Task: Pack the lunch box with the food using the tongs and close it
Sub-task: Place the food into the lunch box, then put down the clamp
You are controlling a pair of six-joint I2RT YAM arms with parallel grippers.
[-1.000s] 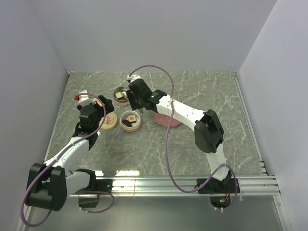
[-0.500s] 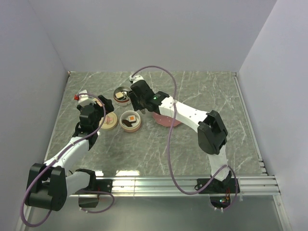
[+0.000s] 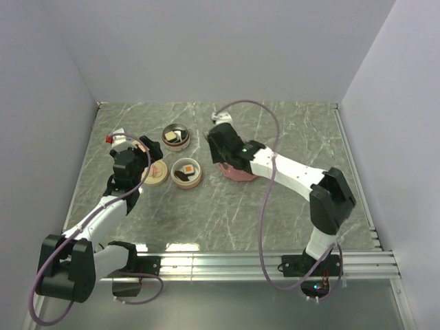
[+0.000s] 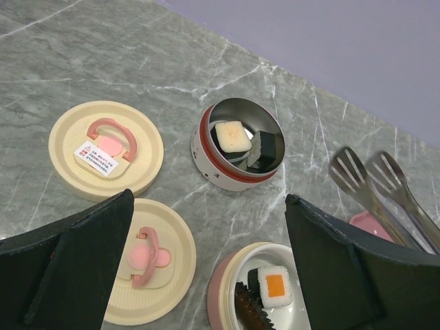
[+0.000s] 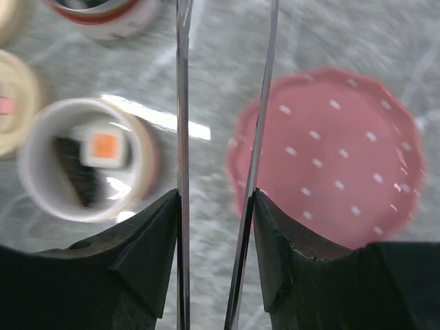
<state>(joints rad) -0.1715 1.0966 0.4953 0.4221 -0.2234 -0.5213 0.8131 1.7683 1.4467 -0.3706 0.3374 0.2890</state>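
My right gripper [image 5: 215,227] [image 3: 218,141] is shut on the grey tongs [image 5: 182,137], whose two arms stand apart with nothing between them. Their tips [image 4: 371,175] hang over the gap between the bowls and the pink plate [image 5: 330,151]. The lunch box lies in parts. A steel tier [image 4: 237,148] [image 3: 176,135] holds a white piece [image 4: 232,135] and a dark piece [image 4: 267,148]. A pink tier [image 4: 227,289] [image 3: 186,172] holds an orange-topped piece [image 4: 274,285] and a dark brown oblong [image 4: 249,309]. My left gripper [image 4: 208,199] [image 3: 129,165] hangs open above the lids.
Two cream lids with pink handles [image 4: 105,148] [image 4: 148,260] lie left of the tiers. No food shows on the visible part of the pink plate [image 3: 237,172]. Walls close off the back and both sides of the marble table [image 3: 289,124].
My right arm has swung right with the tongs, from over the two tiers toward the pink plate. The left arm has stayed still.
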